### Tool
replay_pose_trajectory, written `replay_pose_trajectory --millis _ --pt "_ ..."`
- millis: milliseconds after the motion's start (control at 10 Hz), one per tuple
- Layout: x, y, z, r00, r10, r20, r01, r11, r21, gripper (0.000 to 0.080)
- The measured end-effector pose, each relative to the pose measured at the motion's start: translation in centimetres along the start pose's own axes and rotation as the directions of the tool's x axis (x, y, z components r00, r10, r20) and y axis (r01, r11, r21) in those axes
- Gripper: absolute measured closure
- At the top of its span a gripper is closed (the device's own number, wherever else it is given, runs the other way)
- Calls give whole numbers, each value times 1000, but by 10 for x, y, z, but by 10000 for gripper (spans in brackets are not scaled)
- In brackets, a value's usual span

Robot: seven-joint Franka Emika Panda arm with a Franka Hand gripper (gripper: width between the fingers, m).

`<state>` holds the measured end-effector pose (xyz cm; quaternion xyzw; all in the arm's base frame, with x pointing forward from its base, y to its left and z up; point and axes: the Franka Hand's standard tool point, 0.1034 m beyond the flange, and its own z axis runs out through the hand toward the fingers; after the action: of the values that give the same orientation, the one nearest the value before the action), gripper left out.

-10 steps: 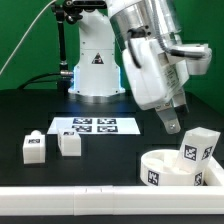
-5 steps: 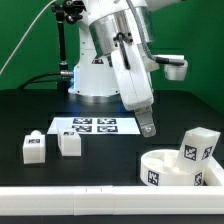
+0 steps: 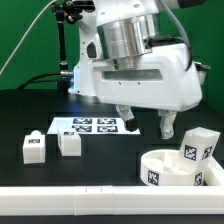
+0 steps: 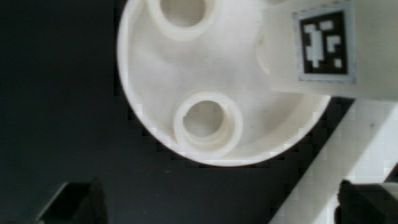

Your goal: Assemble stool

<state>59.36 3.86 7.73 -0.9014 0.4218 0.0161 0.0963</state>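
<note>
White seat [image 3: 172,181] sits by the desk's front edge, toward the corner on the exterior view's right, with one leg [image 3: 198,148] resting in it. My gripper [image 3: 146,122] has swung from tilted to square beside it, with its jaws wide and nothing held. I judge it is moving away toward the small white blocks.

Arm [image 3: 128,18]: glossy white moulded shells, rounded edges. A cylindrical collar [image 3: 125,38] of brushed grey metal sits at the wrist.

Claw [image 3: 146,122]: the housing [image 3: 150,85] is a wide white box with softened corners. Two short pale grey fingers [image 3: 167,126] sit under it. In the wrist view the fingertips [image 4: 71,204] read as plain black stubs.

Pedestal [image 3: 87,50]: white, with a faint blue glow [image 3: 69,74] at its foot.

Black cable bundle [image 3: 75,10] up top, possibly a mount fitting; too blurred to settle.
</note>
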Motion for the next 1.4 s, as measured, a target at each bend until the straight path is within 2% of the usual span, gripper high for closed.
replay_pose_trajectory --millis 100,500,600,800,900,1000,1100,1400 --pt "1 -1 -1 994 -114 -6 114 994 0 150" --pt "1 0 0 942 -335 -4 335 942 -4 150" --pt "2 5 2 868 -497 1 497 867 -45 150" --pt "12 23 5 740 -673 2 672 738 -67 150" --pt "18 30 6 667 -745 -13 742 665 -87 150" --pt "26 43 9 615 -788 -33 782 615 -101 150" --pt "37 55 7 651 -759 -36 754 651 -91 150" --pt "36 54 8 657 -753 -36 748 657 -93 150"
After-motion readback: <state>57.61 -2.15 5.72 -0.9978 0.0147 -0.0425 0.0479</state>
